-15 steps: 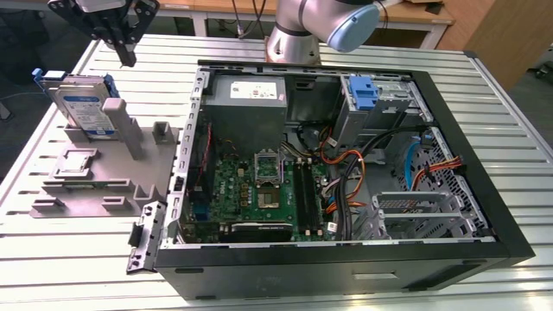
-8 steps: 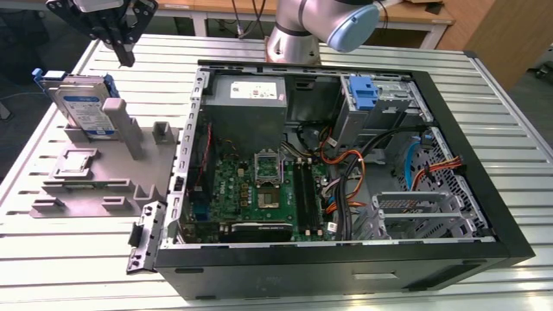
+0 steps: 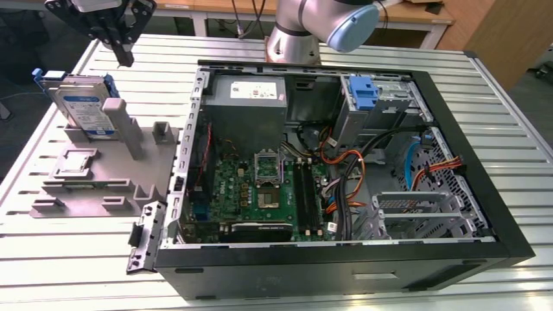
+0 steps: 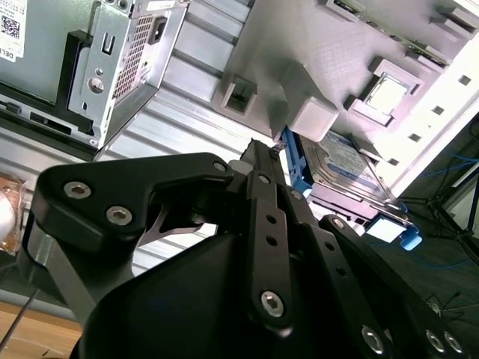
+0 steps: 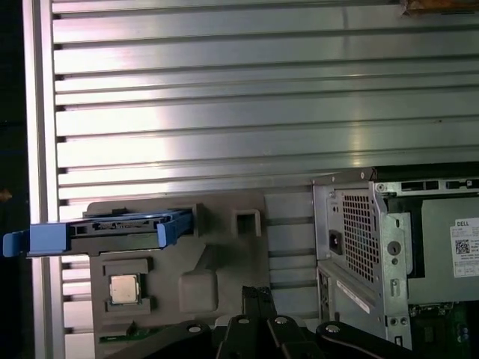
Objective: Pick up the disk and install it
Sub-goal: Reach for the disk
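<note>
Gripper (image 3: 125, 58) is clenched on nothing, fingertips together, hanging just above the disk (image 3: 87, 110) without touching it. Both wrist views also show the tips pinched shut (image 4: 258, 149) (image 5: 258, 293).

The disk stands on edge in the grey holder (image 3: 95, 181) on the slatted table (image 3: 69, 259), at the exterior view's left of the open PC case (image 3: 509, 214). It has a blue frame and a white-and-blue label facing out, print too small to read. The first wrist view sees it edge-on (image 5: 120, 224).

The chip (image 5: 123, 288) sits in a holder pocket near the disk. The PSU (image 3: 250, 94) carries a white sticker, and the case has a sticker with a square code (image 5: 464, 247).
</note>
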`<state>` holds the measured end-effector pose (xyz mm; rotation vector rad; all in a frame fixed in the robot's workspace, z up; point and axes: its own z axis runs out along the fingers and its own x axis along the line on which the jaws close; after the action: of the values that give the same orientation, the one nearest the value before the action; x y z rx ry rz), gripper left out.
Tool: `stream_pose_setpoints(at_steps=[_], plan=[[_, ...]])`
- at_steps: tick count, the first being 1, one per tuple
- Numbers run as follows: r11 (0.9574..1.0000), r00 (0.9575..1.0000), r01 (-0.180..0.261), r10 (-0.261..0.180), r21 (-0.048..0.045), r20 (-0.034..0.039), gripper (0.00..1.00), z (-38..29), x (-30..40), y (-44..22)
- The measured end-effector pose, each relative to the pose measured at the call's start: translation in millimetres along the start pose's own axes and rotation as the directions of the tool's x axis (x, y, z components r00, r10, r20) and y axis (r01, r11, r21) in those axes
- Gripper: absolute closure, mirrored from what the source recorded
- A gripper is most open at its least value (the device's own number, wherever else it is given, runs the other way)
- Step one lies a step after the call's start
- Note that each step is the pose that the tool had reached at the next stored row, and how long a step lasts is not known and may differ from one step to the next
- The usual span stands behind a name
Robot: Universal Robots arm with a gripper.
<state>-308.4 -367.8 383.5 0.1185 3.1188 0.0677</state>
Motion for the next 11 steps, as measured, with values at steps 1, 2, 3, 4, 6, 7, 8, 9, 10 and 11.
stream_pose_setpoints(at_steps=[1,2,3,4,6,7,8,9,10,11], plan=[[1.0,1.0,0.0,0.0,0.0,-0.0001,0.9,0.0,0.3,0.2],[1.0,1.0,0.0,0.0,0.0001,-0.0001,0.9,0.0,1.1,0.3],[1.0,1.0,0.0,0.0,0.0001,-0.0002,0.9,0.1,2.4,0.4],[1.0,1.0,0.0,0.0,0.0001,0.0,0.9,0.2,3.9,0.4],[1.0,1.0,0.0,0.0,0.0001,-0.0001,0.9,0.3,6.8,0.3],[1.0,1.0,0.0,0.0,0.0001,-0.0001,0.9,0.3,8.4,0.1],[1.0,1.0,0.0,0.0,0.0001,-0.0001,0.9,0.4,9.8,0.0],[1.0,1.0,0.0,0.0,0.0001,-0.0001,0.9,0.5,10.8,0.0],[1.0,1.0,0.0,0.0,0.0,0.0,0.9,0.6,11.5,-0.1],[1.0,1.0,0.0,0.0,0.0,0.0,0.9,0.6,12.0,-0.1]])
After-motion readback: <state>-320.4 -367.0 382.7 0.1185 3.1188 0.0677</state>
